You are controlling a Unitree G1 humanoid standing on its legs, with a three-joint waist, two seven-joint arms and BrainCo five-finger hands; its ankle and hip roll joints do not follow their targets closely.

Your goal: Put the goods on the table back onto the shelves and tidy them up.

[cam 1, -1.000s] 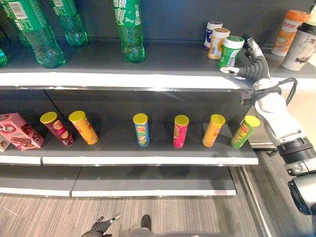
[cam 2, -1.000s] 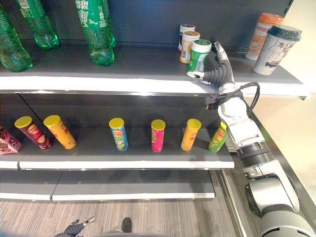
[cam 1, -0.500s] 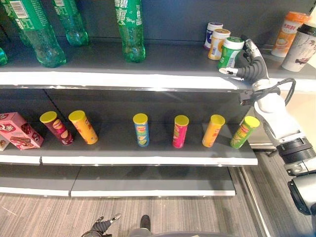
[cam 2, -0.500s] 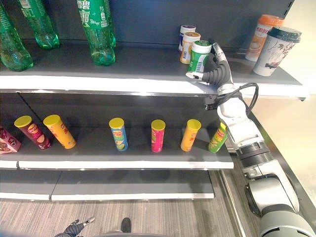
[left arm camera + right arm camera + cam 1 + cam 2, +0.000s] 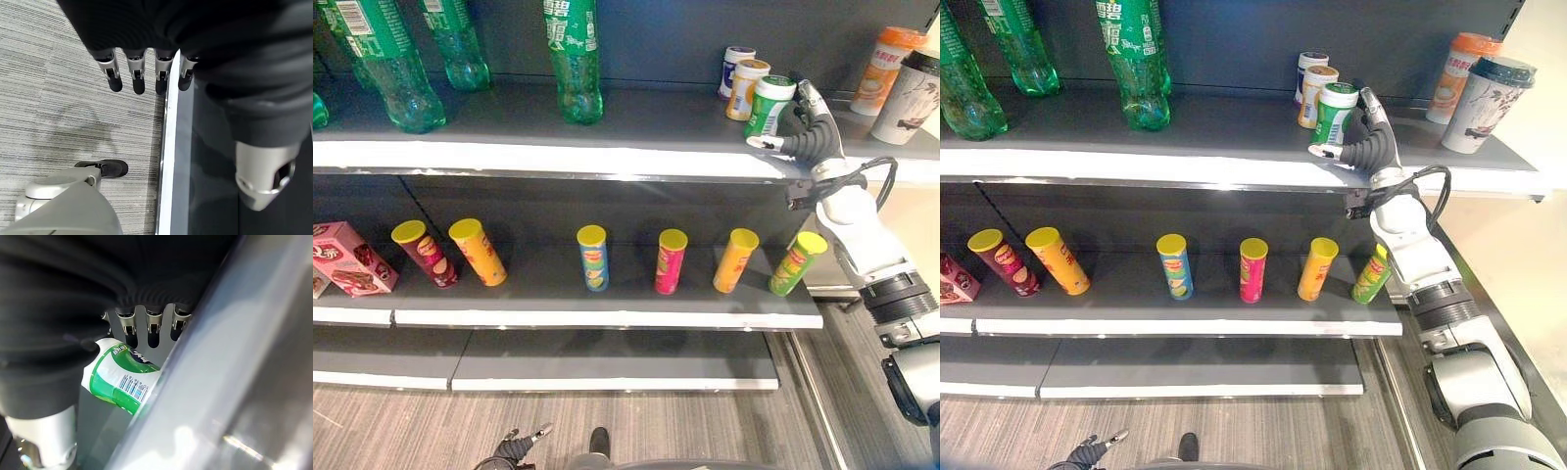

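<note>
While the right hand (image 5: 1369, 145) flanks the green-and-white lidded can (image 5: 1334, 113), its straight fingers (image 5: 152, 330) touch it.
At six o'clock, the left hand (image 5: 514, 447) hangs, relaxed fingers (image 5: 138, 78) over grey floor (image 5: 58, 98).

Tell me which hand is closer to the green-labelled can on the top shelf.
The right. The right hand is up on the top shelf right beside the green-labelled can, fingers open. The left hand hangs low near the floor, far below it.

Dark grey shelving unit (image 5: 607, 294) with white front edges and a dark back panel (image 5: 656, 39), standing on grey striped carpet floor (image 5: 607, 421).
</note>
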